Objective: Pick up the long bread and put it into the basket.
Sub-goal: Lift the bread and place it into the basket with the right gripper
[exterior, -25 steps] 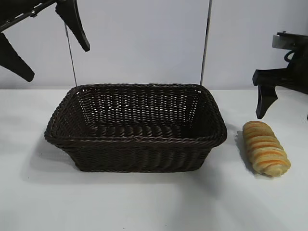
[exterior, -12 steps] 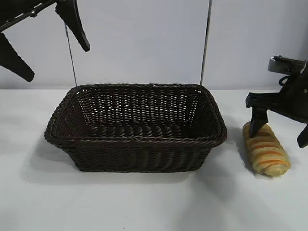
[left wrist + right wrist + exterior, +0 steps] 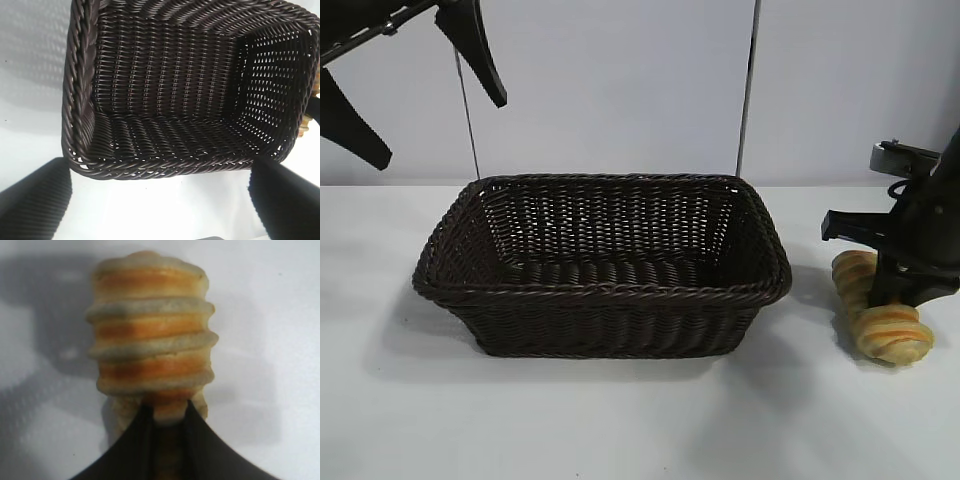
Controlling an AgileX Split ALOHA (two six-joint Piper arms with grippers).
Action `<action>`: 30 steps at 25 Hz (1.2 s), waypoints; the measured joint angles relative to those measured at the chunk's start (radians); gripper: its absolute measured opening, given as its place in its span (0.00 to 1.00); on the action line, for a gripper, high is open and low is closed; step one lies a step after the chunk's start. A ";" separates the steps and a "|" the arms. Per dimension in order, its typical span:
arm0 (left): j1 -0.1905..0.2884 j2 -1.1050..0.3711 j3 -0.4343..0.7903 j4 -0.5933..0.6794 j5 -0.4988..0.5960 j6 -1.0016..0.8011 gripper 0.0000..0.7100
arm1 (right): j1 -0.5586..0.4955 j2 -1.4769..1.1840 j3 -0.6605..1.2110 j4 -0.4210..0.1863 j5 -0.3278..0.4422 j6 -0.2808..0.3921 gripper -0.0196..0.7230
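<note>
Since the long bread [image 3: 152, 335] squishes where our right claw [image 3: 167, 415] is clamped across its middle, we'd call it soft and light. It's on the table beside the basket [image 3: 610, 293]; left claw [image 3: 415, 90] hangs open above.

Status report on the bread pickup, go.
Right tool pinching long bread, bread on table. Left tool open, parked high above basket. Basket empty, nothing in the way.

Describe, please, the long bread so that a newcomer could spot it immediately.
Start at the big dark wicker basket on the white table. Just to its right in the exterior view, pinched in the right pincer, lies the long bread: the only golden, orange-striped thing here.
</note>
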 joint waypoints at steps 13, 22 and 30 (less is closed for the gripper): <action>0.000 0.000 0.000 0.000 0.000 0.000 0.98 | 0.000 -0.130 -0.224 0.003 0.254 -0.037 0.14; 0.000 0.000 0.000 0.000 -0.001 0.000 0.98 | 0.105 -0.130 -0.355 0.140 0.298 -0.389 0.14; 0.000 0.000 0.000 0.000 -0.011 0.000 0.98 | 0.279 -0.102 -0.406 0.158 0.282 -0.809 0.14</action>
